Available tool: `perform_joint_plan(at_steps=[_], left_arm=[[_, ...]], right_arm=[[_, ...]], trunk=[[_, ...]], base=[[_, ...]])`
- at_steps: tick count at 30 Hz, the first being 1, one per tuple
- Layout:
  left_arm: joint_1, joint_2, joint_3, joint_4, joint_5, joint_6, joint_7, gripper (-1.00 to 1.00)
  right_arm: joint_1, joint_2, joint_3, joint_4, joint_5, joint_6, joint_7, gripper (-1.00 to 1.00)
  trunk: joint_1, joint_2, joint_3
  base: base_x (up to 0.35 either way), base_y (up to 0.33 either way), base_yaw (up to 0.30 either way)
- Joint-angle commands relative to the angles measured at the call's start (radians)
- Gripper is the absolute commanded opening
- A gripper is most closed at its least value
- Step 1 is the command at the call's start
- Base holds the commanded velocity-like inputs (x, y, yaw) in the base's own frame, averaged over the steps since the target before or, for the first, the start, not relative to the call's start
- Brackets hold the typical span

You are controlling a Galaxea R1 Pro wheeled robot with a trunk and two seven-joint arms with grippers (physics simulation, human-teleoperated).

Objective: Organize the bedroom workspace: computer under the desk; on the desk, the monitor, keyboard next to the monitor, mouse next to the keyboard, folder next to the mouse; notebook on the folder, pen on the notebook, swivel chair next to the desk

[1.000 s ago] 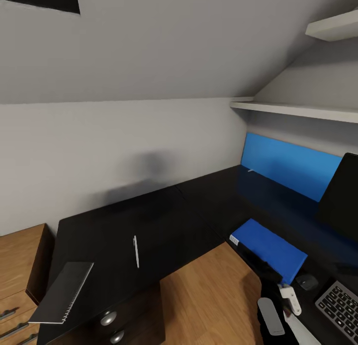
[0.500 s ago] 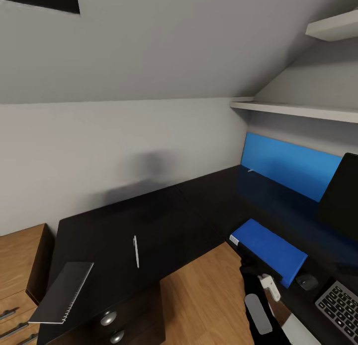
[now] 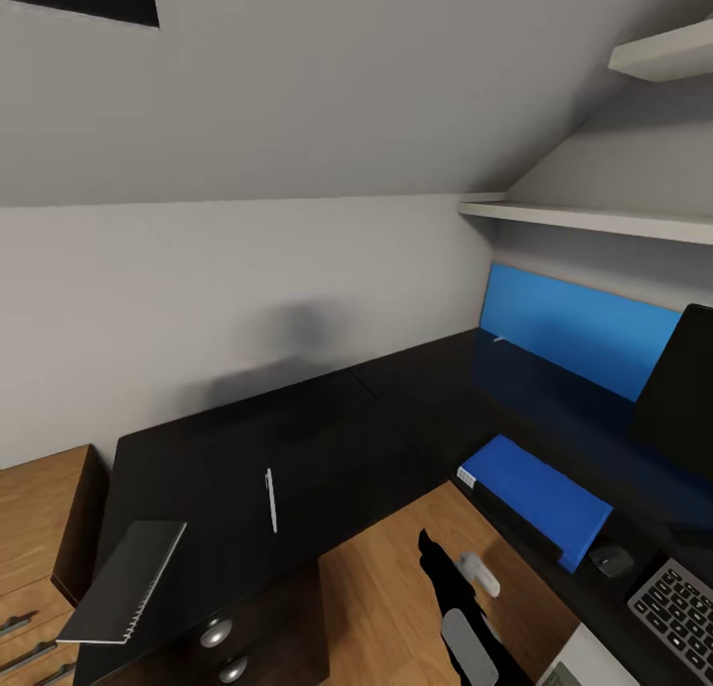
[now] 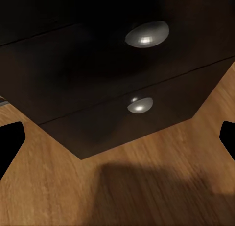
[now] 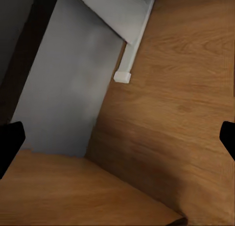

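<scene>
**Folder placed; notebook stacking due next**

Nearest, the right end effector [image 3: 465,607] hangs over the floor [image 3: 396,587] in the bench's inner corner; its wrist view shows both fingertips spread wide, holding nothing. The left end effector [image 4: 117,138], likewise spread and unladen, faces the drawer pedestal [image 4: 122,79].

The notebook [image 3: 124,579] overhangs the bench [image 3: 327,429] at its near left edge, long axis running near to far. The pen [image 3: 270,500], just beyond, points away likewise.

At right, the folder [image 3: 540,498] lies flat beside the mouse [image 3: 612,560] and keyboard [image 3: 678,607], long axis slanting toward the near right.

In my judgement, the next move requires reaching left for the notebook.
</scene>
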Motion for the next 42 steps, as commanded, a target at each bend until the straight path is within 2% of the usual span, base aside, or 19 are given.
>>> perform_joint_plan(at_steps=[1,4,9,12,14,17,19,20,22,25,27,30,32,36,38,40,42], left_arm=[[0.000,0.000,0.002,0.000,-0.011,-0.002,0.009,1.00],[0.000,0.000,0.002,0.000,-0.011,-0.002,0.009,1.00],[0.000,0.000,0.002,0.000,-0.011,-0.001,0.009,1.00],[0.000,0.000,0.002,0.000,-0.011,-0.002,0.009,1.00],[0.000,0.000,0.002,0.000,-0.011,-0.002,0.010,1.00],[0.000,0.000,0.002,0.000,-0.011,-0.002,0.010,1.00],[0.000,0.000,0.002,0.000,-0.011,-0.002,0.011,1.00],[0.000,0.000,0.002,0.000,-0.010,-0.002,0.011,1.00],[0.000,0.000,0.003,0.000,-0.010,-0.001,0.011,1.00],[0.000,0.000,0.004,0.000,-0.009,0.000,0.012,1.00],[0.000,0.001,0.005,0.000,-0.009,0.000,0.012,1.00],[0.000,0.003,0.004,0.000,-0.008,0.001,0.013,1.00],[0.000,0.004,0.004,0.000,-0.007,0.003,0.014,1.00],[0.000,0.004,0.005,0.000,-0.007,0.008,0.014,1.00],[0.000,0.004,0.005,0.000,-0.007,0.009,0.014,1.00],[0.000,0.004,0.005,0.000,-0.007,0.010,0.014,1.00],[0.000,0.004,0.005,0.000,-0.007,0.011,0.014,1.00]], right_arm=[[-0.001,-0.001,0.011,0.009,-0.007,-0.005,-0.005,1.00],[-0.002,0.000,0.027,0.044,0.009,-0.005,-0.004,1.00],[-0.002,0.000,0.046,0.122,0.068,-0.008,0.001,1.00],[-0.002,0.001,0.064,0.178,0.140,-0.012,0.003,1.00],[-0.002,0.001,0.069,0.194,0.174,-0.014,0.004,1.00],[-0.002,0.000,0.076,0.243,0.265,-0.015,0.007,1.00],[-0.002,0.000,0.077,0.275,0.305,-0.016,0.007,1.00],[-0.002,0.000,0.076,0.311,0.344,-0.017,0.008,1.00],[-0.002,-0.001,0.073,0.357,0.388,-0.018,0.006,1.00],[-0.002,-0.003,0.062,0.391,0.420,-0.036,0.003,1.00],[-0.002,-0.018,0.057,0.400,0.427,-0.072,0.002,1.00],[-0.002,-0.055,0.055,0.407,0.431,-0.149,0.003,1.00],[-0.002,-0.066,0.058,0.411,0.436,-0.188,0.006,1.00],[-0.001,-0.070,0.065,0.424,0.442,-0.241,0.012,1.00],[-0.001,-0.070,0.076,0.443,0.454,-0.253,0.026,1.00],[-0.001,-0.074,0.109,0.477,0.501,-0.261,0.067,1.00],[-0.001,-0.074,0.124,0.487,0.529,-0.263,0.083,1.00]], trunk=[[0.000,-0.001,-0.001],[0.000,-0.001,-0.001],[0.000,-0.001,-0.001],[0.000,-0.001,-0.001],[0.000,-0.001,-0.001],[0.000,-0.001,-0.001],[0.000,-0.001,-0.001],[0.000,-0.001,-0.001],[0.000,-0.001,-0.001],[0.000,-0.001,-0.001],[0.000,-0.001,-0.001],[0.000,-0.001,-0.001],[0.000,-0.001,-0.001],[0.000,-0.001,-0.001],[0.000,-0.001,-0.001],[0.000,-0.001,-0.001],[0.000,-0.001,-0.001]], base=[[0.000,0.000,0.000],[0.000,0.000,0.000],[0.000,0.000,0.000],[0.000,0.000,0.000],[0.000,0.000,0.000],[0.000,0.000,0.000],[0.000,0.000,0.000],[0.000,0.000,0.000],[0.000,0.000,0.000],[0.000,0.000,0.000],[0.000,0.000,0.000],[0.000,0.000,0.000],[0.000,0.000,0.000],[0.000,0.000,0.000],[0.000,0.000,0.000],[0.000,0.000,0.000],[0.000,0.000,0.000]])
